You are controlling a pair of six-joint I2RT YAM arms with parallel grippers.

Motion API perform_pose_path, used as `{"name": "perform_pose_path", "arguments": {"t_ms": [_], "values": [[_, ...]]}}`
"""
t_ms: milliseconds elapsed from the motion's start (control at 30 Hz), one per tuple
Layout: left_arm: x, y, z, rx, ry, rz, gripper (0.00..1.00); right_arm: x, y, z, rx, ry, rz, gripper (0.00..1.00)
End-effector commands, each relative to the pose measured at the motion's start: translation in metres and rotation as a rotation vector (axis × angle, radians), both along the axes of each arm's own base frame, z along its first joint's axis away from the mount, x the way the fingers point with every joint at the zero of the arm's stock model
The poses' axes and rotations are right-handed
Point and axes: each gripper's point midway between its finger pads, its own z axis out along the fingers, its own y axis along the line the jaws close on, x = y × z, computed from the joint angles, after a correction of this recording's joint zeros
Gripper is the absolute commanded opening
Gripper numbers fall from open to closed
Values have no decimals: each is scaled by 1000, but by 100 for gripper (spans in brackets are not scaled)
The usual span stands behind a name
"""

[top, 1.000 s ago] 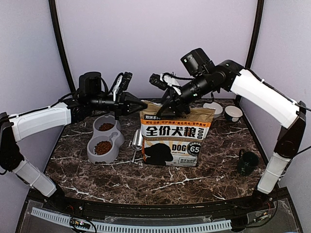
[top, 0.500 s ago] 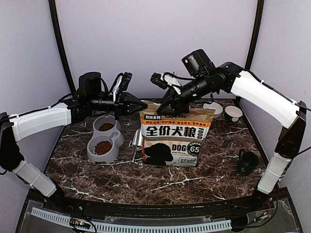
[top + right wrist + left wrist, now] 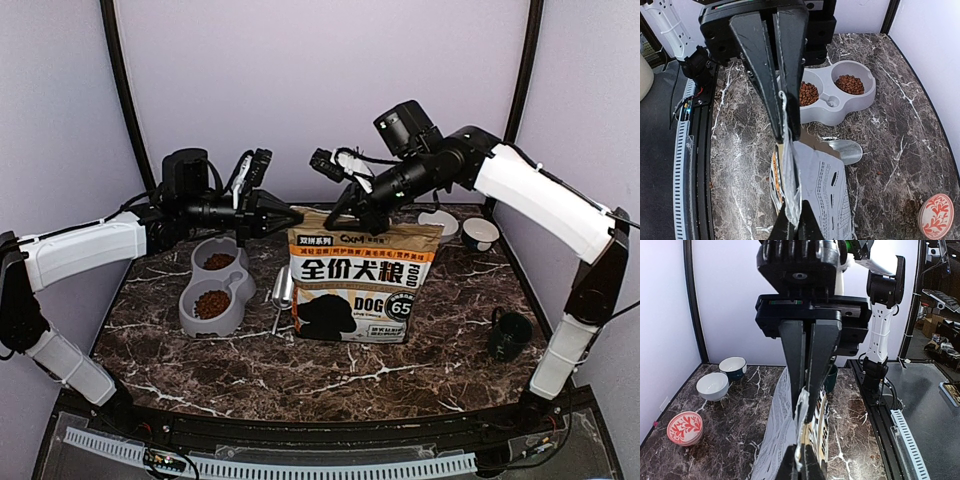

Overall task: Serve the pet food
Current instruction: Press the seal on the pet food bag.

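Note:
The printed dog-food bag [image 3: 360, 290] stands upright mid-table. My left gripper [image 3: 297, 216] is shut on its top left corner, and my right gripper [image 3: 345, 222] is shut on the top seam just beside it. The left wrist view has my own left gripper [image 3: 801, 465] pinching the seam at the bottom, with the right gripper [image 3: 807, 385] facing it. The right wrist view mirrors this: right gripper [image 3: 792, 225], left gripper [image 3: 785, 130]. Pet food [image 3: 211, 303] fills both wells of the grey double bowl [image 3: 243, 287], left of the bag.
A metal scoop [image 3: 281, 290] lies between the bowl and the bag. A white bowl [image 3: 438, 222] and a blue-and-white bowl [image 3: 480, 233] sit at the back right. A dark mug [image 3: 509, 335] stands at the right, and a red patterned dish [image 3: 685, 427] lies behind the bag.
My right gripper has closed onto the bag's top seam. The left gripper, the bag and the bowl have not moved.

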Motion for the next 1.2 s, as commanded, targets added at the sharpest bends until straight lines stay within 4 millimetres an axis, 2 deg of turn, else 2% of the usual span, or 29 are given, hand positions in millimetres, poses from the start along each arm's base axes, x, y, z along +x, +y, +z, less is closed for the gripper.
{"name": "perform_pose_path", "arguments": {"t_ms": [0,67,133,200,267,433,500,533,800,867,900,933,1067,1167], "values": [[-12,3,12,-27,-41,-29,0,20,-14,7,-18,-17,-97,3],[-12,3,12,-27,-41,-30,0,21,-18,5,-23,-22,-110,27],[-12,3,12,-27,-41,-29,0,20,-22,4,-23,-21,-116,35],[-12,3,12,-27,-41,-29,0,18,-26,6,-15,-22,-120,35],[-12,3,12,-27,-41,-29,0,17,-29,4,-11,-18,-120,31],[-12,3,11,-26,-39,-31,0,13,-34,9,12,-17,-118,15],[-12,3,11,-27,-39,-32,0,12,-35,9,16,-14,-113,1],[-12,3,11,-27,-40,-31,0,11,-35,9,17,-12,-111,0],[-11,3,11,-25,-44,-23,0,14,-41,10,15,-18,-135,0],[-11,3,12,-25,-45,-21,0,16,-43,7,10,-14,-148,27],[-11,3,11,-24,-46,-21,0,17,-43,4,5,-11,-150,35],[-11,3,11,-24,-45,-22,0,15,-46,7,13,-18,-153,39],[-11,4,11,-24,-46,-21,0,9,-54,4,11,-6,-158,40],[-11,3,11,-24,-45,-22,0,7,-58,3,19,-5,-165,31]]}}
